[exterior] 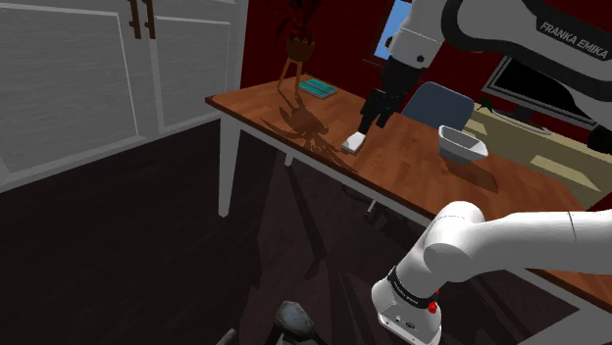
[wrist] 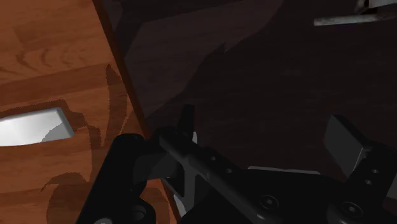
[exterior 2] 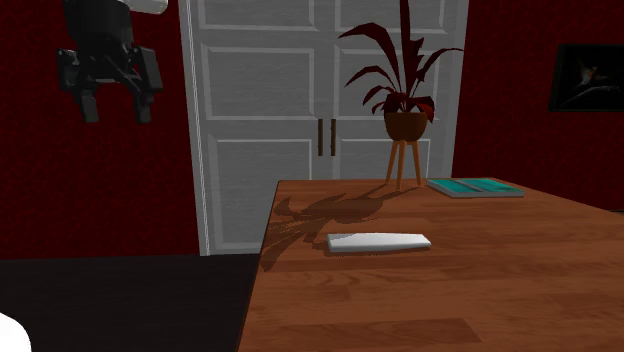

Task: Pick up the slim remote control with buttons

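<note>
The grab has not begun: in the second exterior view the gripper [exterior 2: 115,110] hangs wide open and empty, at ten o'clock from the remote [exterior 2: 379,242]. The remote lies flat near the table's [exterior 2: 520,290] edge. Approach, closing and lifting are left.

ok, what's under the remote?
The remote lies flat on the wooden table, near its edge. Nothing else shows beneath it, but the patch of wood directly under it is covered.

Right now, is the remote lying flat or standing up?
Lying flat. The white remote control rests full-length on the wooden table, near its edge.
</note>
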